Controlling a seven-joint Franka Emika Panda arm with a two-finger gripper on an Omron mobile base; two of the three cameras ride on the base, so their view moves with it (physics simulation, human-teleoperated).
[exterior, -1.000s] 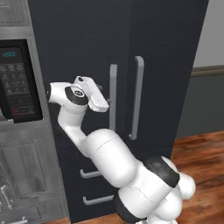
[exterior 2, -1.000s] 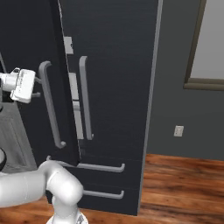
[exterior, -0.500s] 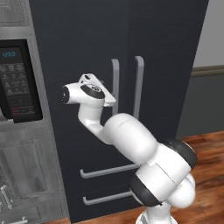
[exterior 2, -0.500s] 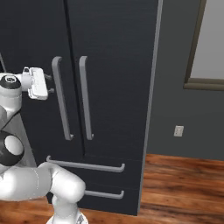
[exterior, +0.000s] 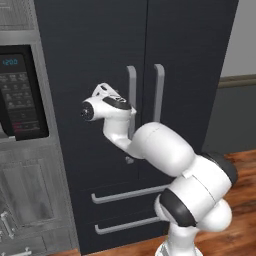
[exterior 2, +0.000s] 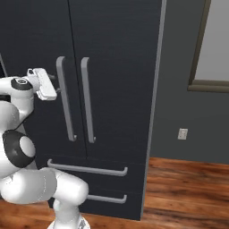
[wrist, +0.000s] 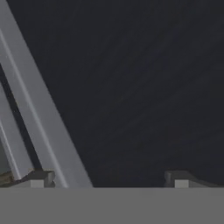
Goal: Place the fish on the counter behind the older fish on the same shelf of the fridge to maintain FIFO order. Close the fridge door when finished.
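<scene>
The fridge (exterior: 100, 50) (exterior 2: 120, 44) stands with both dark doors flush and its two drawers shut. My gripper (exterior 2: 54, 83) (exterior: 111, 93) is open and holds nothing. It points at the left door, just left of that door's grey handle (exterior 2: 65, 103). In the hand view the fingertips (wrist: 41, 177) stand wide apart, close in front of the dark door panel (wrist: 140, 87), and the handle (wrist: 39, 113) runs slantwise past the left tip. The fish, the older fish, the counter and the shelf are out of view.
A black microwave (exterior: 20, 95) sits in a grey wood-grained cabinet left of the fridge, with a cabinet door below it. Right of the fridge are a grey wall with an outlet (exterior 2: 182, 133) and a window frame (exterior 2: 210, 85). The floor (exterior 2: 188, 188) is wood.
The left fridge door, ajar a second ago, has swung shut as my hand moved toward the fridge. My elbow has swung right and forward.
</scene>
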